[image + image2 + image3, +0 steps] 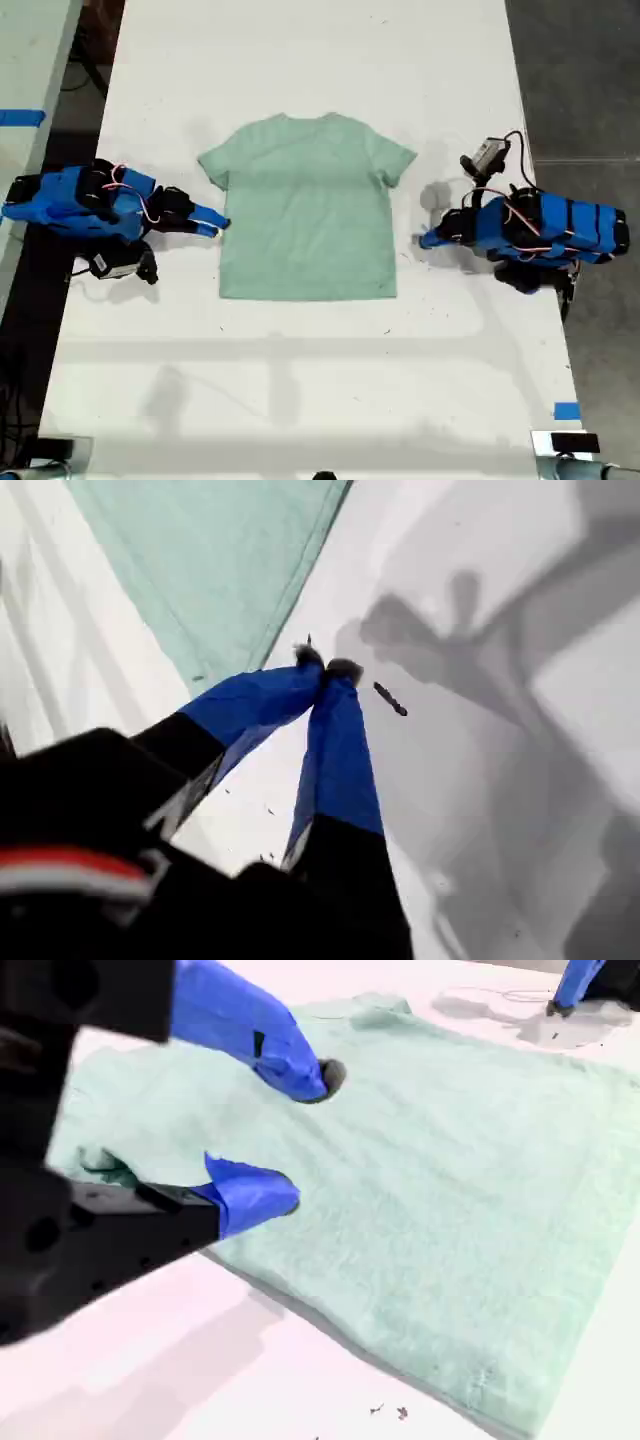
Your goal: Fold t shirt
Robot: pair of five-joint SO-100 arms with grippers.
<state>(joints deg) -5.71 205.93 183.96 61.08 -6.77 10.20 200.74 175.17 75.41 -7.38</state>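
The t shirt (308, 215) is spread flat on the table (300, 380). The first claw (325, 666) is clenched, the second claw (303, 1138) released.

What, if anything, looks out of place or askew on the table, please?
Nothing stands out: the t shirt lies flat and unfolded on the white table, sleeves spread, with only slight bunching at the underarms.

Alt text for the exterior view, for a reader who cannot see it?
A pale mint-green t shirt lies flat and unfolded on a white table. A blue arm rests at each side edge of it, claws pointing inward at the shirt.
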